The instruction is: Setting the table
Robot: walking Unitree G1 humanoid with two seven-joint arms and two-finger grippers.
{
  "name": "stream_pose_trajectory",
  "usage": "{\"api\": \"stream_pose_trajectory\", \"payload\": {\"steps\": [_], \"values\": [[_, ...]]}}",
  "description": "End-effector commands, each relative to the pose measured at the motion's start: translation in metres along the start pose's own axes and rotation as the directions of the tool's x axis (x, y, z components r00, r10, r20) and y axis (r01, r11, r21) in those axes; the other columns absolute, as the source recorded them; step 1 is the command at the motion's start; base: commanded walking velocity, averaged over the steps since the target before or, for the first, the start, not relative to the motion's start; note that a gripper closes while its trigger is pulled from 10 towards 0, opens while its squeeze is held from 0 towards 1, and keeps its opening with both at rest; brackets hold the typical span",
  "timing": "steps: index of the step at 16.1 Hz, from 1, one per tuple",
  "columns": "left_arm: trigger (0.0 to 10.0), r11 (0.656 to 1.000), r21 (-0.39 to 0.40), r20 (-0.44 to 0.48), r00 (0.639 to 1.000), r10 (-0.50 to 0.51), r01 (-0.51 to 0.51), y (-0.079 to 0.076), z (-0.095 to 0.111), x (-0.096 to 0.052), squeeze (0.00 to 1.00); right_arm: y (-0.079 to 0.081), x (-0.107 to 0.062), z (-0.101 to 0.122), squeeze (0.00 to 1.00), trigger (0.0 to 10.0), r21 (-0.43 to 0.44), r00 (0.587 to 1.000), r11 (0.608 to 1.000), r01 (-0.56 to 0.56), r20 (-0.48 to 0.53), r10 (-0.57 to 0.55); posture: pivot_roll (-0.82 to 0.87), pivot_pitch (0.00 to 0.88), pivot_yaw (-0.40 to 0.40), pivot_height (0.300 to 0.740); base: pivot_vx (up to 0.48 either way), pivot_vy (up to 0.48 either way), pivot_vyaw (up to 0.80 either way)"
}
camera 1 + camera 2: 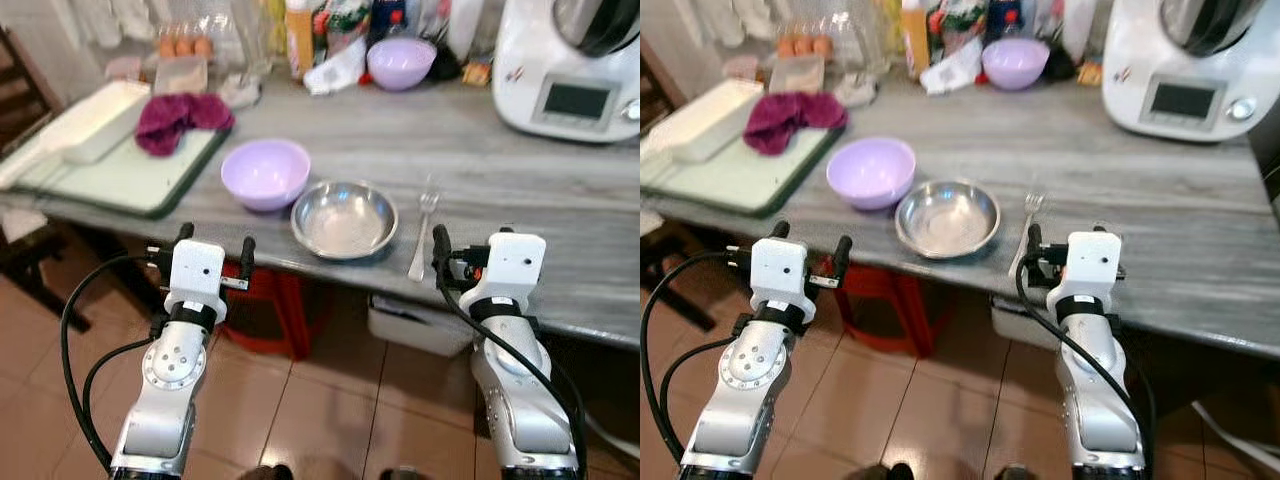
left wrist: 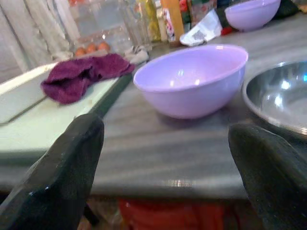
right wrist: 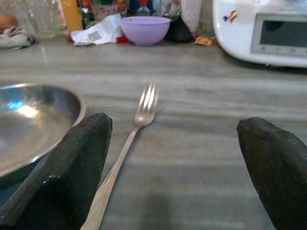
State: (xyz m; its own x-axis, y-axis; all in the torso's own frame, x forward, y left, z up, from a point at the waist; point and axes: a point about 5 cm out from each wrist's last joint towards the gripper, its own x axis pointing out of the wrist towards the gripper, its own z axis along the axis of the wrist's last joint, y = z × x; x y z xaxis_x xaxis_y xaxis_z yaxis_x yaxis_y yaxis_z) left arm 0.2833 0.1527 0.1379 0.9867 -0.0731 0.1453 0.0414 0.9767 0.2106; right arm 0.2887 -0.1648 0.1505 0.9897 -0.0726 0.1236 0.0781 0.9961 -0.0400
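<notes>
From the head views, a steel bowl (image 1: 343,219) sits at the counter (image 1: 520,190) edge between a lavender bowl (image 1: 265,173) and a fork (image 1: 423,235). Both wrist views show left gripper (image 2: 168,177) and right gripper (image 3: 177,167) spread wide, holding nothing.

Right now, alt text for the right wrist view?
A metal fork lies on the grey counter between the right gripper's two open black fingers, tines pointing away. A steel bowl sits beside it, and a purple bowl and white appliance stand at the back.
</notes>
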Motion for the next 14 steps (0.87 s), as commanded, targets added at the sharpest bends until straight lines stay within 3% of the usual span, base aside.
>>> {"api": "stream_pose_trajectory", "payload": {"steps": [1, 6, 9, 11, 14], "values": [[10.0, 1.000, 0.007, -0.006, 1.000, 0.008, -0.008, 0.0020, -0.0001, 0.0004, 0.00, 0.0000, 0.0014, 0.0001, 0.00, 10.0, 0.013, 1.000, 1.000, 0.002, -0.005, -0.002, -0.14, 0.165, 0.080, 0.740, -0.311, 0.000, 0.00], [10.0, 1.000, 0.009, -0.002, 1.000, 0.007, -0.007, 0.0020, 0.0011, 0.0030, 0.00, -0.0020, 0.0031, 0.0015, 0.00, 10.0, -0.029, 0.999, 0.999, 0.033, 0.011, -0.032, -0.14, 0.160, 0.083, 0.740, -0.313, 0.000, 0.00], [10.0, 1.000, 0.010, -0.001, 1.000, 0.005, -0.005, 0.0022, 0.0015, 0.0044, 0.00, 0.0008, 0.0049, 0.0017, 0.00, 10.0, 0.015, 1.000, 1.000, 0.017, 0.021, -0.017, -0.14, 0.157, 0.083, 0.740, -0.314, 0.000, 0.00], [10.0, 1.000, 0.009, -0.001, 1.000, 0.006, -0.006, 0.0026, 0.0014, 0.0052, 0.00, -0.0047, 0.0054, -0.0010, 0.00, 10.0, -0.008, 0.998, 0.998, 0.063, 0.000, -0.063, -0.14, 0.156, 0.084, 0.740, -0.315, 0.000, 0.00], [10.0, 1.000, 0.006, -0.001, 1.000, 0.001, 0.000, 0.0021, 0.0017, 0.0055, 0.00, -0.0055, 0.0040, -0.0016, 0.00, 10.0, -0.019, 0.999, 0.999, 0.046, -0.005, -0.046, -0.15, 0.157, 0.084, 0.740, -0.315, 0.000, 0.00]]}}
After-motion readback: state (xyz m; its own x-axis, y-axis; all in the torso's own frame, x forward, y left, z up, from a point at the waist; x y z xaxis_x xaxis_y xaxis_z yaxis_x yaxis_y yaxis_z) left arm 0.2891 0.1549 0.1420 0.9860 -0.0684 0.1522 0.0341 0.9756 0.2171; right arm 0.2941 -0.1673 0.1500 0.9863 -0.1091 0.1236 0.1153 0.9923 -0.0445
